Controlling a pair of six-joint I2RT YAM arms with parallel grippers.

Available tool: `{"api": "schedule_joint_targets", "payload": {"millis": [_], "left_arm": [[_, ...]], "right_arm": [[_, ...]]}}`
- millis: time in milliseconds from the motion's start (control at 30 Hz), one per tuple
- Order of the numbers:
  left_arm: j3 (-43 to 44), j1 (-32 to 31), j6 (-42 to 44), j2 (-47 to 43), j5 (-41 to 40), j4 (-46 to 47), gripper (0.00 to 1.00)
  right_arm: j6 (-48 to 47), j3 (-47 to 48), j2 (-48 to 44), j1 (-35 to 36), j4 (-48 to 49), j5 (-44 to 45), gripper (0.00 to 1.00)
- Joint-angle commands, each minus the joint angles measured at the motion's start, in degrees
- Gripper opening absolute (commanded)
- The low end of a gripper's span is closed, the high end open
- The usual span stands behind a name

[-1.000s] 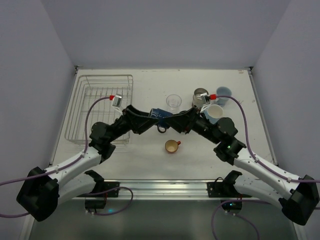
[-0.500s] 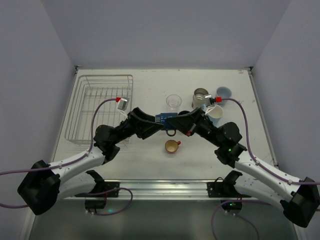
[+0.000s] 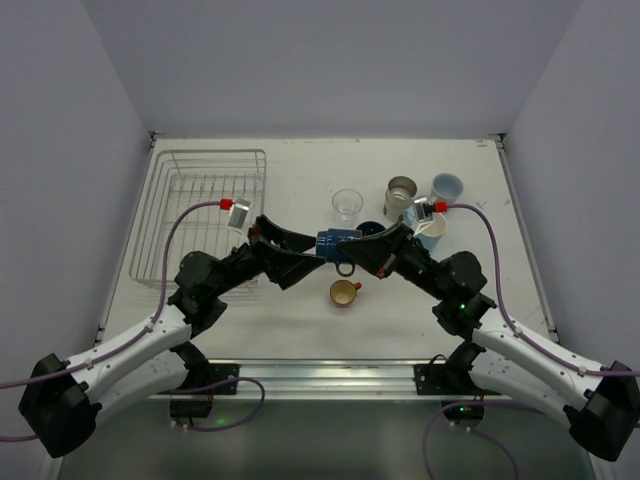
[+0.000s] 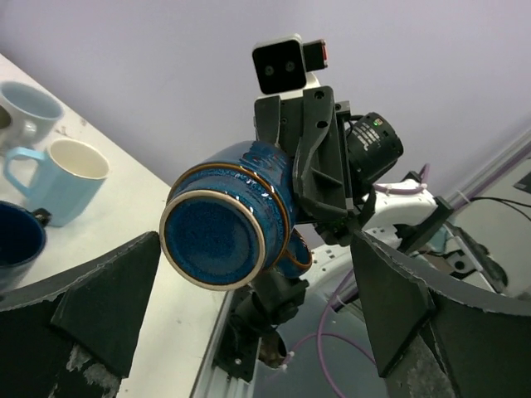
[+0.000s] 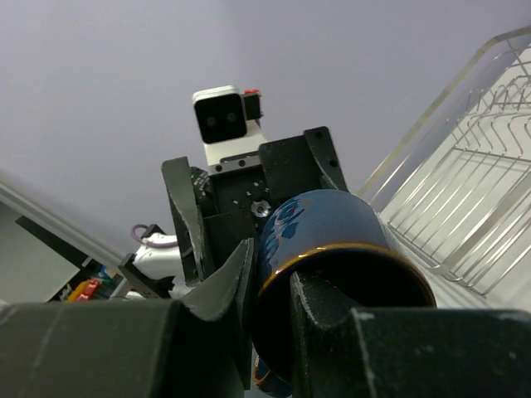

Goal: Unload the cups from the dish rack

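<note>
- The top view looks down from high above the near edge, far enough back to take in the whole table (image 3: 290, 170), with the rack (image 3: 200, 205) at the far left.
- The left wrist view faces right and slightly upward. It is close on a blue mug (image 4: 228, 224) seen base-on, with the right wrist camera (image 4: 278, 66) just behind it.
- The right wrist view faces left and upward, closer still to the mug's rim. The left wrist camera (image 5: 222, 124) looks back at it, and the rack lies beyond.
- All three views share the mug at mid-table.

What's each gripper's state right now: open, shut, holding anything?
Left gripper: open, fingers wide either side of the blue mug.
Right gripper: shut on the blue mug's rim.
</note>
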Motion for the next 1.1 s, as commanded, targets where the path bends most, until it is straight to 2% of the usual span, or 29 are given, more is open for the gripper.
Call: {"api": "schedule_joint_targets", "payload": {"millis": [0, 67, 133, 167, 200, 233, 267, 300, 367, 400, 467, 600, 833, 1067], "left_arm": [[3.86, 0.34, 8.32, -5.70, -4.14, -7.06, 1.00], [4.48, 0.34, 10.17, -7.11, -5.01, -9.88, 1.00], [6.41, 0.34, 13.68, -8.79, -7.38, -16.81, 1.00], [9.72, 0.34, 15.35, -9.31, -11.40, -21.54, 1.00], [11.76, 0.34, 19.02, -9.93, -13.70, -32.03, 1.00], [13.60, 0.34, 20.80, -10.20, -15.90, -37.09, 1.00], [16.41, 0.34, 22.55, -10.55, -20.44, -41.93, 1.00], [17.22, 0.26, 25.62, -11.51, -22.40, -50.16, 1.00], [18.28, 0.34, 28.18, -12.91, -26.70, -56.27, 1.00], [18.28, 0.34, 30.02, -14.58, -30.56, -61.53, 1.00], [17.41, 0.34, 31.62, -16.43, -36.10, -65.86, 1.00], [13.37, 0.34, 33.65, -21.96, -42.89, -71.33, 1.00], [13.27, 0.34, 35.84, -21.54, -42.64, -70.63, 1.00], [12.83, 0.34, 35.84, -21.97, -41.76, -71.07, 1.00]], "right_arm": [[-3.40, -0.06, -2.65, -0.31, -0.01, 4.10, 0.00], [-4.98, 0.82, -3.10, -0.39, -4.39, 4.46, 0.00], [-9.00, 2.75, -4.50, -0.31, -8.87, 4.28, 0.00], [-10.86, 3.80, -5.20, -0.31, -17.08, 4.71, 0.00], [-12.88, 5.73, -6.08, -0.39, -21.86, 5.85, 0.00], [-16.47, 6.62, -7.74, -0.31, -27.30, 7.60, 0.00], [-17.98, 7.32, -8.54, -0.31, -37.45, 11.97, 0.00], [-19.30, 8.11, -9.25, -0.31, -41.99, 14.19, 0.00], [-22.03, 8.30, -10.91, -0.31, -53.83, 18.14, 0.00], [-22.47, 8.21, -11.10, -0.31, -57.03, 21.47, 0.00], [-22.83, 7.60, -10.75, -0.31, -64.84, 24.48, 0.00], [-22.83, 4.61, -6.38, -0.31, -69.10, 28.00, 0.00], [-24.23, 8.82, 8.58, -0.39, -70.69, 35.82, 0.00], [-24.85, 11.11, 19.92, -0.04, -65.69, 33.38, 0.00]]}}
